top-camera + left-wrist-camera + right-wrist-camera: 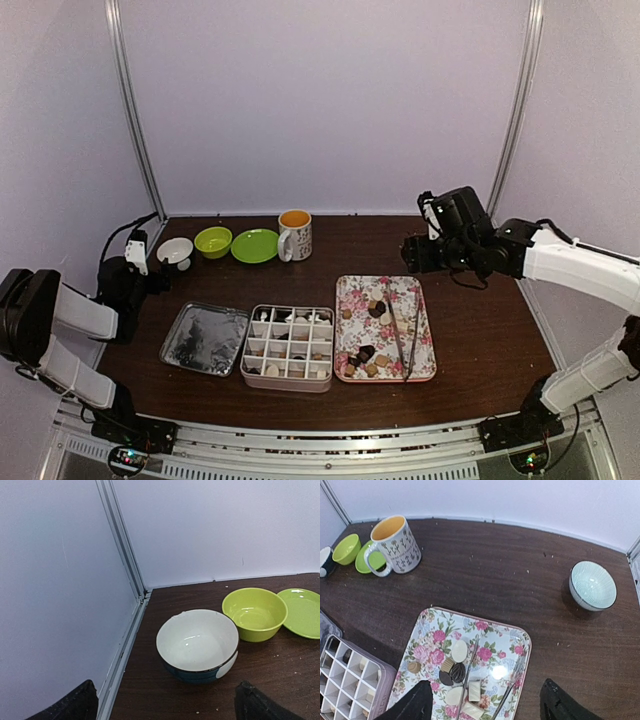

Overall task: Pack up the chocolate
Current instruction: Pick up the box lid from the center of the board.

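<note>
Light, small and easily crushed, the chocolate (457, 672) seemed best pinched gently across its sides; left gripper (167, 707) and right gripper (485, 702) both gaped empty.

Left wrist view: the left end effector (165, 701) shows only as two dark fingertips (75, 702) cut by the bottom edge; the green plate (302, 612) runs off the right edge. Right wrist view: the right end effector (487, 703) is likewise cropped at the bottom, as are the near end of the floral tray (495, 639) and the tongs (470, 672); the divided box (345, 680) is cut at lower left. Top view: the chocolate (376, 309) pieces are too small to tell apart by kind
</note>
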`<state>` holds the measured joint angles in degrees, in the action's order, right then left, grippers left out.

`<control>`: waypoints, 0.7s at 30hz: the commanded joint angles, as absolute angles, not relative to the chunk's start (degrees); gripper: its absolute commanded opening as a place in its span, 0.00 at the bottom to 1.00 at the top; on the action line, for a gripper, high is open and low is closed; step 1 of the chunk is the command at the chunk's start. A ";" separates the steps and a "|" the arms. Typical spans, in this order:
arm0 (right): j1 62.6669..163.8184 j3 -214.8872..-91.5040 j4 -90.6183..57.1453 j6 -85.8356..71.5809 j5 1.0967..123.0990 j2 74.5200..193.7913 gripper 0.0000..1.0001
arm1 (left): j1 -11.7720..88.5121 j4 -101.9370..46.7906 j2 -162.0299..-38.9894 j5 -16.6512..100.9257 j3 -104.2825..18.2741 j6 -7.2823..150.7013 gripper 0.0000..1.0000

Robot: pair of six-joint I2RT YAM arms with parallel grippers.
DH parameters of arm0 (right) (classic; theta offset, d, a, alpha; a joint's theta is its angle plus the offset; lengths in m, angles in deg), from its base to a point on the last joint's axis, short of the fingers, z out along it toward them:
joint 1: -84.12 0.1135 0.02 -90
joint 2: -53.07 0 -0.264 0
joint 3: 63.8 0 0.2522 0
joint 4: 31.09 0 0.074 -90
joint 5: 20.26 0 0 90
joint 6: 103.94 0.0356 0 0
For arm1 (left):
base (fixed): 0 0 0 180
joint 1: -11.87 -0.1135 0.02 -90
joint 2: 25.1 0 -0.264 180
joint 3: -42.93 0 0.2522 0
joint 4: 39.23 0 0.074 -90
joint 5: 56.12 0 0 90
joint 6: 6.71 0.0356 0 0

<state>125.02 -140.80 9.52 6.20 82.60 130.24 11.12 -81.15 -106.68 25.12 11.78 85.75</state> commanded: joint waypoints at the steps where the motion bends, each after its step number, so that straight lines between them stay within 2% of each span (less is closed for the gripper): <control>1: 125.34 -135.71 -2.85 1.99 86.66 124.51 0.74 | 10.73 -84.12 -106.75 25.04 10.53 85.40 0.98; 21: 125.38 -118.84 -25.07 -5.73 86.22 122.54 0.74 | 10.78 -84.63 -106.62 23.37 10.78 84.98 0.98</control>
<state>125.02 -120.52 -18.39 -4.86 85.07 122.81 11.12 -81.15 -106.68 25.12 11.78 85.75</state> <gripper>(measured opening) 0.743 0.978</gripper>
